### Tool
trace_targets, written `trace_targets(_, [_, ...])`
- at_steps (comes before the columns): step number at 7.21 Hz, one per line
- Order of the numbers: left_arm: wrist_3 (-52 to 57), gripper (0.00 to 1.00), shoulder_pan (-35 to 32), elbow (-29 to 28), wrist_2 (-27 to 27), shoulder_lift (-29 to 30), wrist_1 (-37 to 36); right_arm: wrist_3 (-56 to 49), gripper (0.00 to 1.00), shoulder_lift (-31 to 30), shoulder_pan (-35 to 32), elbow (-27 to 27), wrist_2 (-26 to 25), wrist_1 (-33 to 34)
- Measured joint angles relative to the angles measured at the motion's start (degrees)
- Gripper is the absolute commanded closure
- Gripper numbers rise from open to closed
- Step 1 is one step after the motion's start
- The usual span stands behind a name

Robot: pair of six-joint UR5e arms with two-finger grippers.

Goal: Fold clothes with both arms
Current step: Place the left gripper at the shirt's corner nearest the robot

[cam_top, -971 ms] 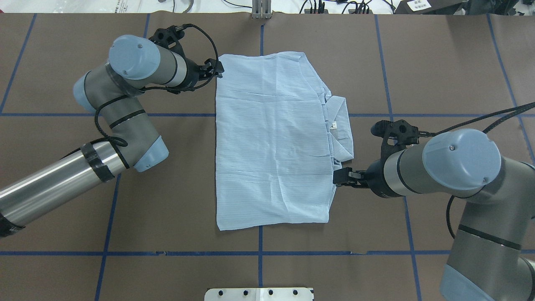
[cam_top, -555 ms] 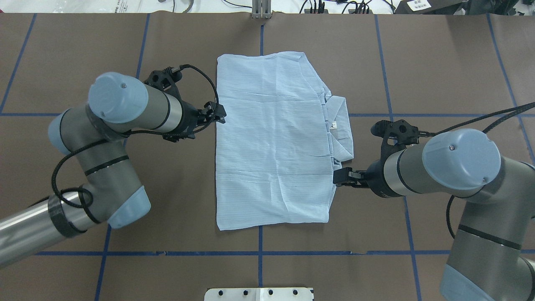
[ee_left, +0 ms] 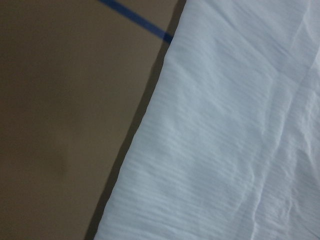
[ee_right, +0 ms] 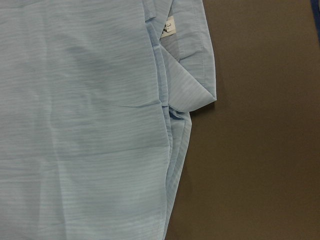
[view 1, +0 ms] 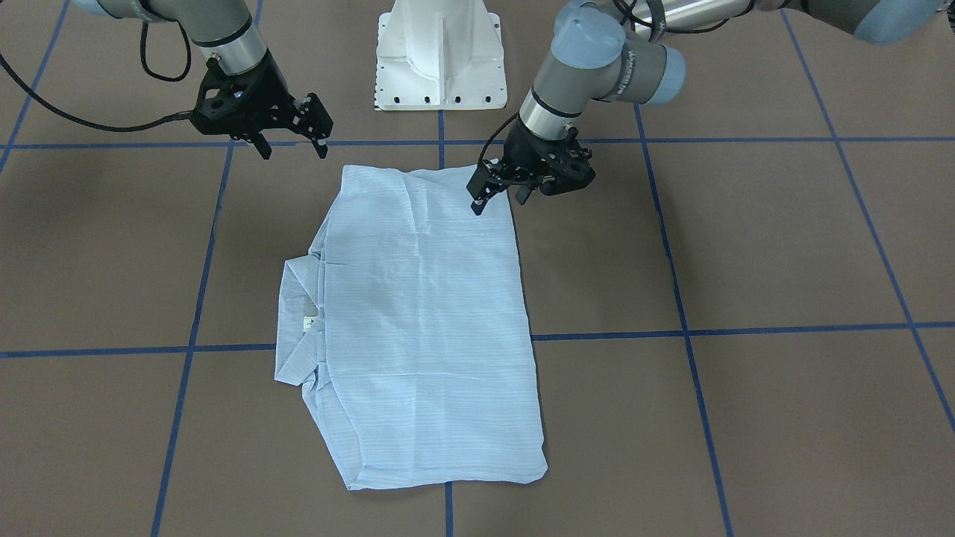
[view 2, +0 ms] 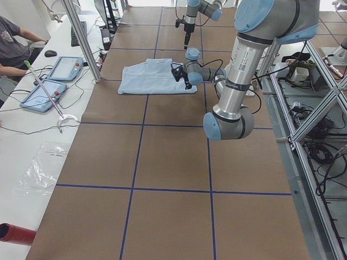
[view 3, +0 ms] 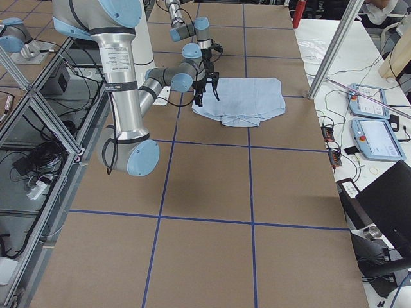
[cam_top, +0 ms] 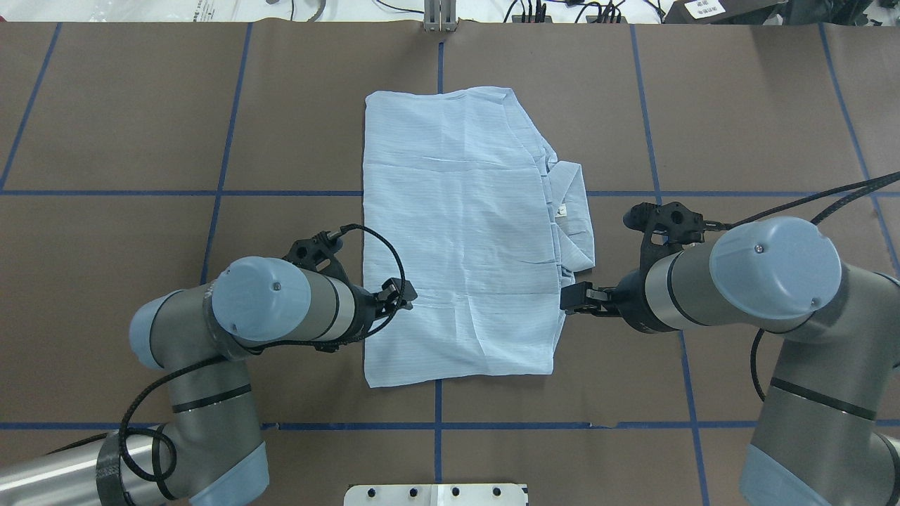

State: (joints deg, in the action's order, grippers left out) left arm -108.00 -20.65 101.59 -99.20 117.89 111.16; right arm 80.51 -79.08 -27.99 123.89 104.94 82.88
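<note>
The light-blue shirt lies folded into a flat rectangle mid-table. Its collar and white neck label point toward my right arm. My left gripper is open and hovers over the shirt's left edge near the corner closest to the robot; in the front view its fingers hold nothing. My right gripper is also open, raised off the table just outside the shirt's right edge, below the collar. Neither wrist view shows fingers: the left one sees the shirt's edge, the right one the collar and label.
The brown table cover carries a grid of blue tape lines. The white pedestal base stands at the robot's side. A metal post sits at the far edge. A side bench holds tablets, with a seated person beside it.
My left arm has swept along the shirt's left edge from its far corner toward the robot, gripper still open. The right arm and the shirt have not moved.
</note>
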Motion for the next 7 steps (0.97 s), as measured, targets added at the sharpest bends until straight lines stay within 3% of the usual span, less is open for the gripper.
trace_targets(4, [-0.8,0.06,2.7,0.1,0.1,-0.3,-2.7,0.0,0.00,0.1,0.0,-0.4,0.0,-0.1])
trace_targets(7, [-0.9,0.22,4.1,-0.3,0.1,-0.3,-2.8,0.0,0.00,0.1,0.0,-0.4,0.0,0.0])
